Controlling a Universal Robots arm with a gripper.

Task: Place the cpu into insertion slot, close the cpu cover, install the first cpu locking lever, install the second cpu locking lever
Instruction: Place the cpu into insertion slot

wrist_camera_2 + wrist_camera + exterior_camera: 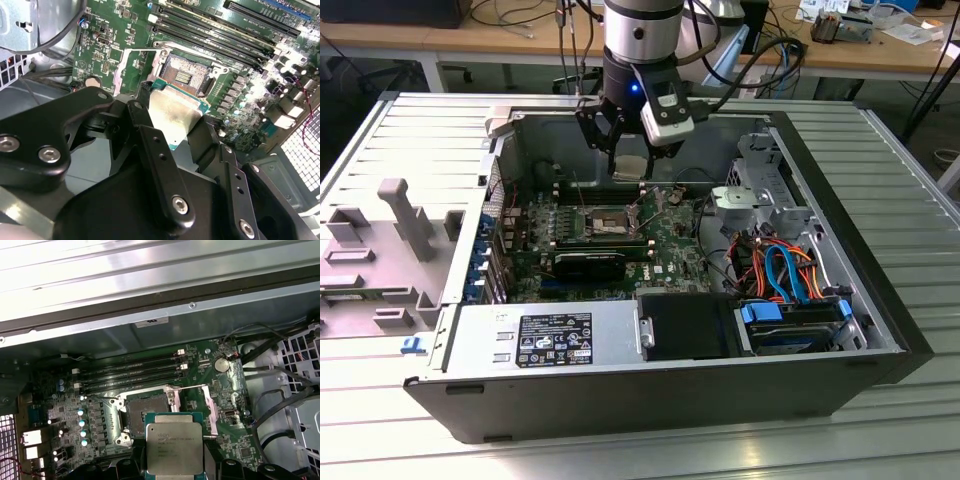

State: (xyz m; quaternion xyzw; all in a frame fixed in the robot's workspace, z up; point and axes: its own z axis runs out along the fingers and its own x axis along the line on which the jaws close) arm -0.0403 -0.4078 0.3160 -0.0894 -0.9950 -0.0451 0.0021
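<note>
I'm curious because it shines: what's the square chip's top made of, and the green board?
The cpu top looks like metal, silver-grey with a soft sheen. The circuit board looks like green-coated laminate, maybe fibreglass; colour alone can't settle it.

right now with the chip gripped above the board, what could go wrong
The small flat silver-topped square cpu is pinched only by its edges in the black gripper, so it could slip or land skewed in the square dark silver-rimmed insertion slot. The long black memory slots lie close beside that slot, and a drifting finger might strike them.
</note>
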